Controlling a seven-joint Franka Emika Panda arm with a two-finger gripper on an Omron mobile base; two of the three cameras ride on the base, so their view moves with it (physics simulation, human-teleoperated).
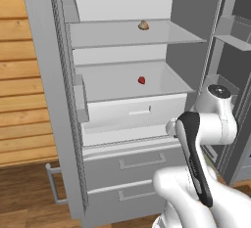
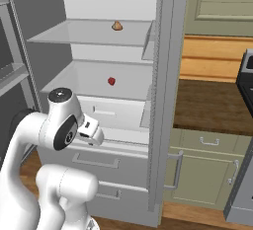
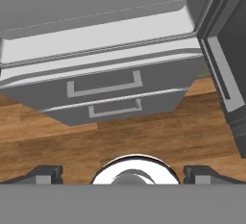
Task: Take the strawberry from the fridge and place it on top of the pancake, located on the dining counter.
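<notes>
The fridge (image 1: 122, 139) stands with its doors swung open, taking up most of the left base view and the left and centre of the right base view. Inside, the strawberry (image 1: 141, 80) lies on the pale lower shelf, a little right of the frame's centre in the left base view; in the right base view it sits left of centre at (image 2: 111, 81). On the glass shelf above it, near the top of both frames, rests a small tan lumpy item (image 1: 143, 25), well apart from the berry.

Below the shelves a white crisper bin (image 1: 132, 110) fronts the compartment, and under it come the two grey lower drawers (image 1: 137, 162) with their bar handles. The hand view looks down on those same drawers (image 3: 105, 91) in the upper half of its frame, with the wooden floor (image 3: 144, 136) across the lower half.

The hand (image 3: 122, 174) is spread wide: its two dark fingertips (image 3: 45, 174) stand far apart at the bottom corners of the hand view, with nothing between them. In the right base view the hand's pale body shows low at left of centre, in front of the drawers and below the strawberry's shelf.

At the right of the right base view are pale green cabinets (image 2: 207, 170) under a dark-topped table (image 2: 212, 105).
</notes>
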